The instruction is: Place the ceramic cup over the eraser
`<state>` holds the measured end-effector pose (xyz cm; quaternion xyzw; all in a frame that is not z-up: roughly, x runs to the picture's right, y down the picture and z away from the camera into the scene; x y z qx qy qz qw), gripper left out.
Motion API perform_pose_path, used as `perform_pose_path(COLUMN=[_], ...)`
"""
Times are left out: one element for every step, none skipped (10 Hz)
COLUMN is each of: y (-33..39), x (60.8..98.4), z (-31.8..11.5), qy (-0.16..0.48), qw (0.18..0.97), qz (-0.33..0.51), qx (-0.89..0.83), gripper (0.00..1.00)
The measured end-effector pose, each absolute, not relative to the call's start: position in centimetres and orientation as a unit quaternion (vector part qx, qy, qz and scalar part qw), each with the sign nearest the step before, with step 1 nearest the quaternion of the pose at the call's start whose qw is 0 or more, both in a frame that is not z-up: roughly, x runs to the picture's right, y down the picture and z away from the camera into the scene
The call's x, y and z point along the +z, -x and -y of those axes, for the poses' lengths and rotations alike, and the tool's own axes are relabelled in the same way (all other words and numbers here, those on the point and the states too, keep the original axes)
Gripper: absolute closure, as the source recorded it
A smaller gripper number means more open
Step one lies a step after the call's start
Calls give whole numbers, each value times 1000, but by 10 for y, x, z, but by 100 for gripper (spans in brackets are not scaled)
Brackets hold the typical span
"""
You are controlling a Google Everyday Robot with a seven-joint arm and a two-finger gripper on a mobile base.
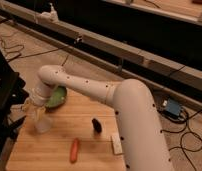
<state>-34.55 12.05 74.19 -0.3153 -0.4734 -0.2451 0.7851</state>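
Note:
The ceramic cup (43,125) is a small white cup standing on the wooden table (89,150) near its left edge. My gripper (37,111) hangs from the white arm right above the cup, at or touching its top. The eraser (96,125) is a small black block standing in the middle of the table, well to the right of the cup.
A green bowl (57,97) sits at the table's back left, just behind the gripper. An orange carrot (74,150) lies in front of the eraser. A flat grey-white block (116,144) lies to the right of the carrot. A dark stand (5,95) is left of the table.

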Motion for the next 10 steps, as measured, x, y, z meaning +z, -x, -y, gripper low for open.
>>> perform_pose_path(y=[346,345,344,342,341,339,339,337,336,334], x=[741,744,748,754,757,761,764,767,769,773], z=[-121,-124,-127,-131,-133,-135,-136,-137,-137,-139], qy=[315,318,321,325,327,327,326,326,325,326], qw=[785,784,784,783,783,783,782,781,780,778], qz=[474,474,475,478,481,484,488,491,496,501], qx=[-246,-243,-238,-229,-220,-215,-211,-206,-201,-194], gripper=[38,38,38,38,38,38,38,38,38,38])
